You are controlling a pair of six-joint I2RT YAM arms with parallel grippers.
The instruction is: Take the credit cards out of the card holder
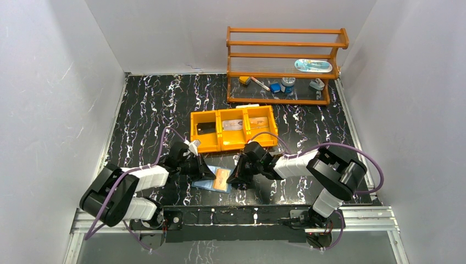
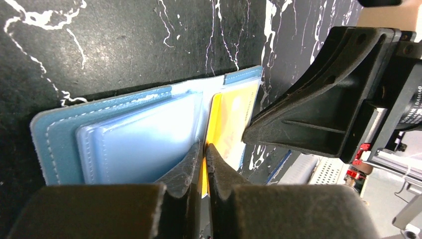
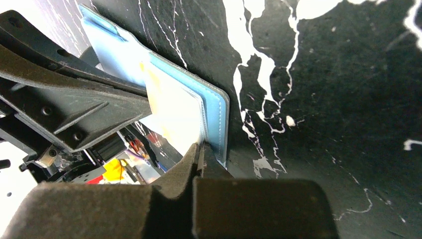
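Note:
The blue card holder [image 1: 206, 185] lies open on the black marbled table between my two arms. An orange credit card [image 1: 221, 177] sits on its right leaf. In the left wrist view the pale blue slots of the card holder [image 2: 129, 134] face up, and my left gripper [image 2: 204, 147] is shut on the near edge of the orange card [image 2: 234, 119]. In the right wrist view my right gripper [image 3: 200, 147] is shut on the outer edge of the card holder [image 3: 216, 114], beside the washed-out card [image 3: 171, 109]. No other cards show in the card holder.
An orange three-compartment tray [image 1: 204, 118] stands just behind the wallet, with a flat card-like thing in each compartment. A wooden shelf [image 1: 286, 66] with small items stands at the back right. Grey walls close in both sides.

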